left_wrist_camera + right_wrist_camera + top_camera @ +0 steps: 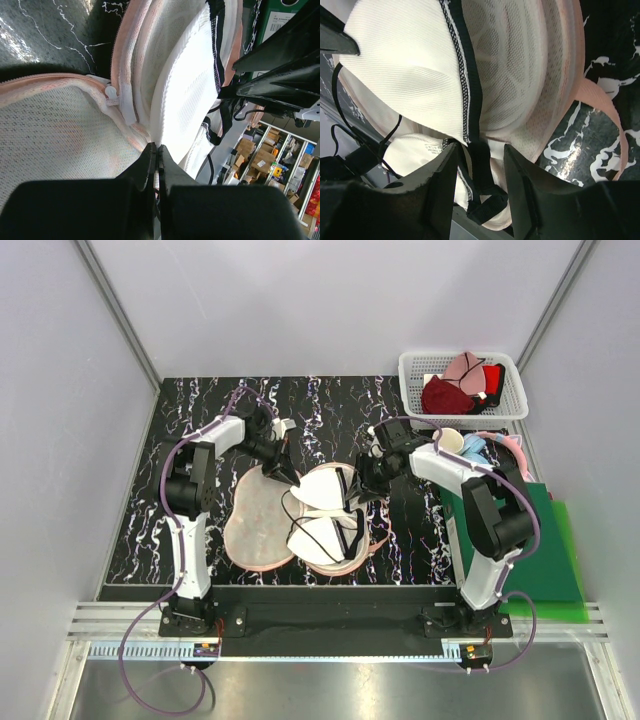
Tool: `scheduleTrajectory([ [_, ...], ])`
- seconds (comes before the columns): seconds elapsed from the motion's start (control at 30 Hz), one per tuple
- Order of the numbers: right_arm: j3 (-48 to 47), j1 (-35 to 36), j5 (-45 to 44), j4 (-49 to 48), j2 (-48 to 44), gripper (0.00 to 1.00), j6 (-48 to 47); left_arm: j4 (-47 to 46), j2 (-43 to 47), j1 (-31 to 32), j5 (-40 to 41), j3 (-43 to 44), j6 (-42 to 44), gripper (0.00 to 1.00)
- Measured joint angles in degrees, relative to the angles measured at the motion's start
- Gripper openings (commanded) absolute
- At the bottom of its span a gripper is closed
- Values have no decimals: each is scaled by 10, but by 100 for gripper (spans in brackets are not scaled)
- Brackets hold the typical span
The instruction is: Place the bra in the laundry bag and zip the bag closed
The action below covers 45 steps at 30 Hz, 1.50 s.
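Observation:
The laundry bag (258, 520) lies open in two lobes on the black marbled table, its pale mesh lining up. The white bra (325, 510) with black straps rests in its right lobe. My left gripper (288, 478) is at the bag's middle, shut on the edge of the bra cup (185, 95) beside the bag's lining (60, 130) and pink zip edge. My right gripper (358, 485) stands open at the right lobe. In the right wrist view its fingers (447, 170) stand either side of the bra's black strap (479, 150) without pinching it, over the bag's mesh (530, 75).
A white plastic basket (512, 405) holding dark red and pale pink garments stands at the back right. A green board (550, 540) lies along the right edge, with a cup (452, 440) and small items behind it. Both arms reach over the table's middle.

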State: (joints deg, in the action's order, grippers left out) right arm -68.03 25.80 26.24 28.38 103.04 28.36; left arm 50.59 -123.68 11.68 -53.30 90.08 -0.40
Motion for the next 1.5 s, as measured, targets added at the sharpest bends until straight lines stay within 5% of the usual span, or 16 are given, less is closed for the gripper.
scheduleTrajectory([
  [0.53, -88, 0, 20, -11, 98, 43, -16, 4, 9, 3, -1, 7, 0, 0],
  [0.63, -96, 0, 24, -13, 114, 32, -16, 4, 9, 6, 0, 8, 0, 0],
  [0.7, -96, 0, 32, -18, 120, 13, -12, 4, 9, 10, 0, 9, -3, 0],
  [0.8, -93, 0, 45, -34, 122, 0, 5, 5, 10, 19, 12, 13, -12, 0],
  [1.3, -30, -1, 43, -56, 22, 0, 118, -1, 16, 59, 115, 44, -70, 3],
  [1.5, -17, -21, 29, -44, 28, 0, 115, -7, 16, 66, 134, 44, -86, 17],
])
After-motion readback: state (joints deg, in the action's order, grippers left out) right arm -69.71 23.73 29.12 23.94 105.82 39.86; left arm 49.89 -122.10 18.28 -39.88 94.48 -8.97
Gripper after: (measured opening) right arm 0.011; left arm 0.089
